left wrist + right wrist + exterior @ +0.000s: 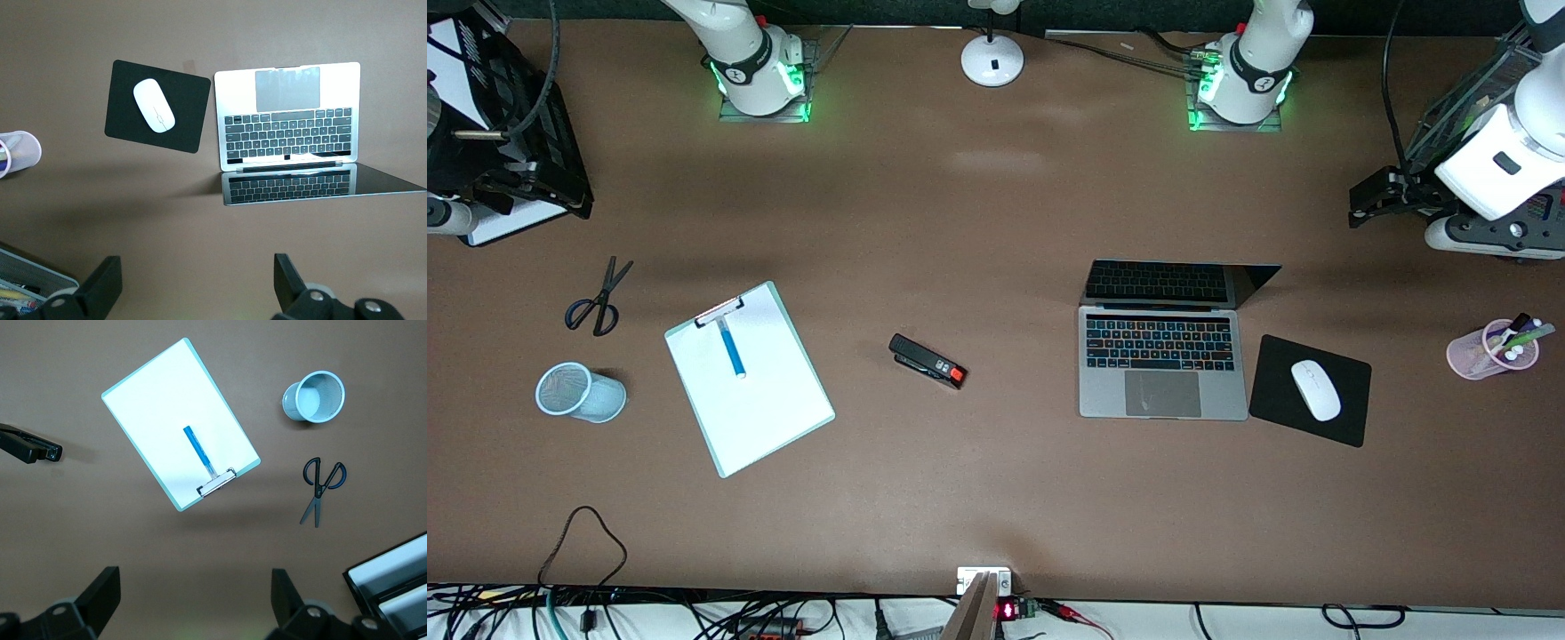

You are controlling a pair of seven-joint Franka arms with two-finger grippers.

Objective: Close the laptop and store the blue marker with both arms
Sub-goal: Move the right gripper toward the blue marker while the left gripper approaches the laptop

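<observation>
Black keyboard legends (unreadable) mark the open laptop (1163, 356).

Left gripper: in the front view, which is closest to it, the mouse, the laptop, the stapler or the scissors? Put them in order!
From the left gripper, open at its arm's end of the table:
1. Mouse, on the black pad.
2. Laptop, open, beside the pad.
3. Stapler, mid-table.
4. Scissors, toward the right arm's end.

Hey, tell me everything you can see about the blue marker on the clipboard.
The blue marker is a slim sky-blue stick with a white end tucked toward the metal clip. It lies flat on the white sheet of the clipboard, slightly slanted along the sheet's length. Only the paper and perhaps the clip touch it; no gripper is near.
</observation>
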